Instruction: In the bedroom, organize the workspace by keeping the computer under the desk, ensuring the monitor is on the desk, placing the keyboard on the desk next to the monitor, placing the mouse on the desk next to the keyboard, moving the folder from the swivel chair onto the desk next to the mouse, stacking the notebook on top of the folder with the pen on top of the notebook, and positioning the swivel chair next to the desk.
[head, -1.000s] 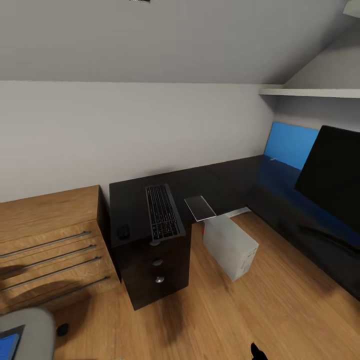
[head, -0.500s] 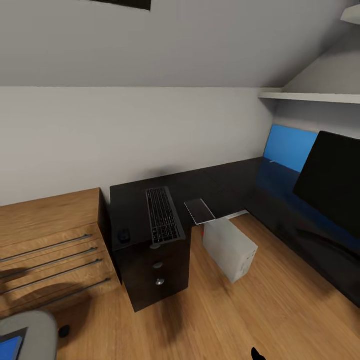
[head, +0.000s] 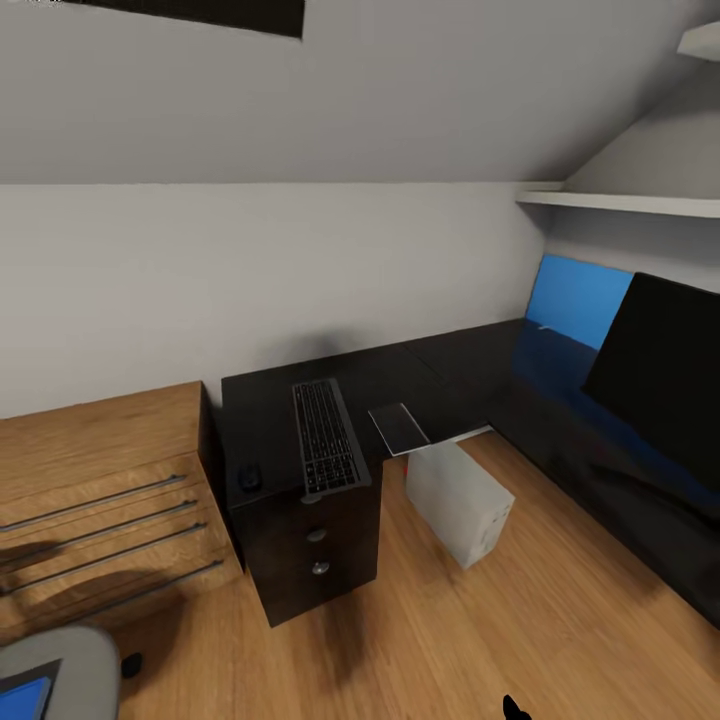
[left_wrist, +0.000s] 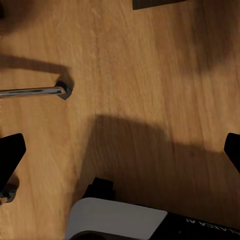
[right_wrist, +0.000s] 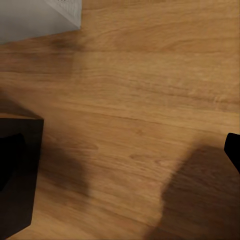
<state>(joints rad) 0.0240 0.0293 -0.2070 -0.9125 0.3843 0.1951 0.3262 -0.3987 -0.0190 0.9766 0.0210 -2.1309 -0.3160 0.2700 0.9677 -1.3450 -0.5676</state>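
Lower left: swivel chair (head: 55, 668) with blue folder (head: 22, 697) on seat, now further into frame. Centre: mouse (head: 248, 477), keyboard (head: 325, 435), notebook (head: 399, 427) on desk (head: 265, 400); computer (head: 458, 503) beneath. Right: monitor (head: 665, 365). My view had tilted up, things unmoved. Both grippers wide, empty over floor. Folder next, I judged.

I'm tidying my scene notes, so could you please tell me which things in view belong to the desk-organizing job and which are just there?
Job: desk, monitor, keyboard, mouse, notebook, computer, swivel chair, folder.

Just there: wooden dresser, wall shelf.
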